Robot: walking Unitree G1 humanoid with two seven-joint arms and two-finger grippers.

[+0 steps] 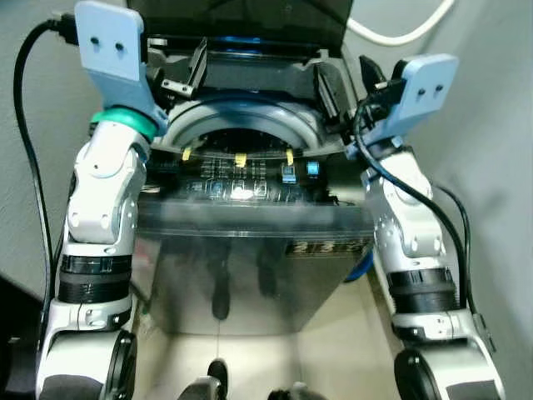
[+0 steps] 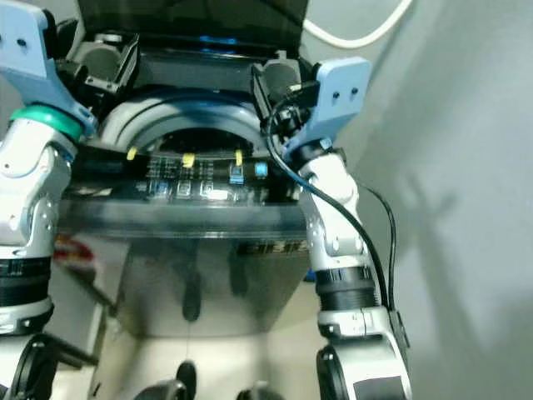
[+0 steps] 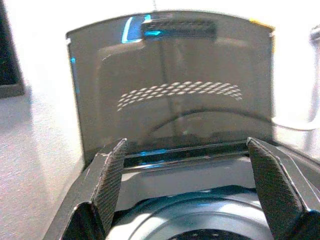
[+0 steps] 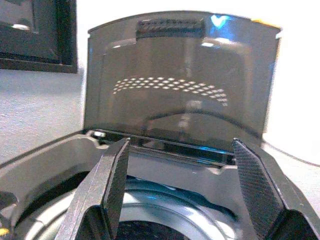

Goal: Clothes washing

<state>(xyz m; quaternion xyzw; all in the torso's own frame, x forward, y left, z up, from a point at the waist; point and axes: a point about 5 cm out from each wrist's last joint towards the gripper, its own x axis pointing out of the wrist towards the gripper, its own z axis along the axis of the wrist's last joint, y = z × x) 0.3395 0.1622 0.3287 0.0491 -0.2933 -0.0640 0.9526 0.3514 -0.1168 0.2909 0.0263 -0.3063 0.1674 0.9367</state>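
Head views: the washer stands before the robot, lid raised, drum exposed, both arms over it. Left wrist: left tool wide open, empty. Right wrist: right tool likewise; grey wall behind.

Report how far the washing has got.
Done: the lid stands raised, leaving the drum open. In hand: the left pincer and right pincer, both open and empty, are held over the washer's top. Left: loading clothes, shutting the lid, using the panel.
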